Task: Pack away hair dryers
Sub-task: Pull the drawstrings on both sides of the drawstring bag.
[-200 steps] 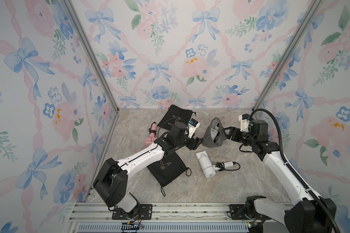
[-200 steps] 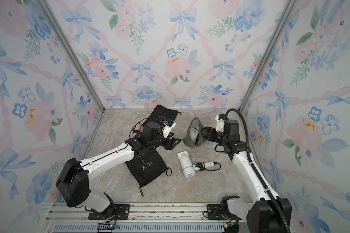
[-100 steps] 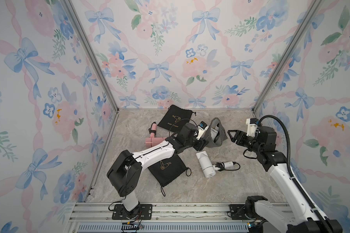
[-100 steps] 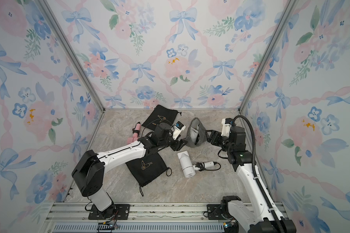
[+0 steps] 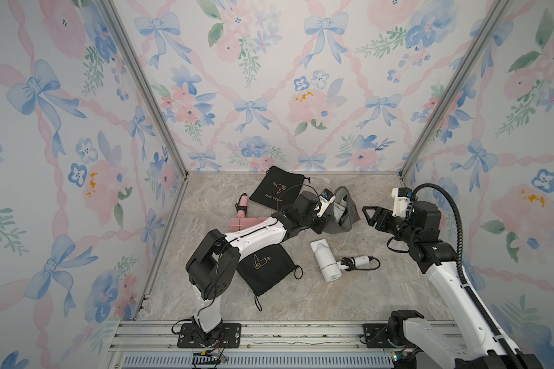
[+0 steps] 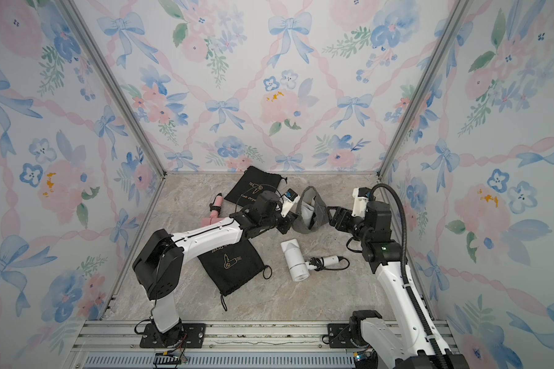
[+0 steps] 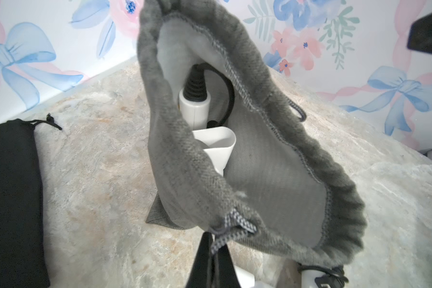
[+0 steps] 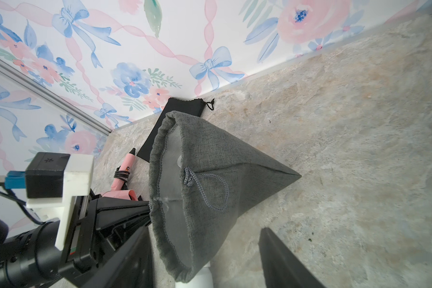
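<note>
Step in hand: bagging the first dryer. The left gripper [image 7: 215, 239] is clamped shut on the rim of the grey pouch [image 7: 272, 174], at the drawstring exit, and holds the mouth open. The right gripper [image 5: 367, 216] stands wide open and empty, just beside the pouch and clear of it.

Dryer in pouch [image 7: 213, 147]: white plastic, nozzle towards the mouth, handle and black cord behind it. It sits wholly below the rim.

Outstanding: a second white dryer [image 5: 325, 260] lies on the floor [image 5: 349, 303] in front of the pouch, cord bundled. The pink dryer [image 5: 242, 221] lies partly under the left arm. Two black pouches [image 5: 277, 190] lie flat and appear unfilled.

Next move, in my judgement: the right gripper takes the loose drawstring loop [image 8: 207, 189] and pulls against the left grip to cinch the mouth. The cloth is limp; a slack catch may close nothing.
</note>
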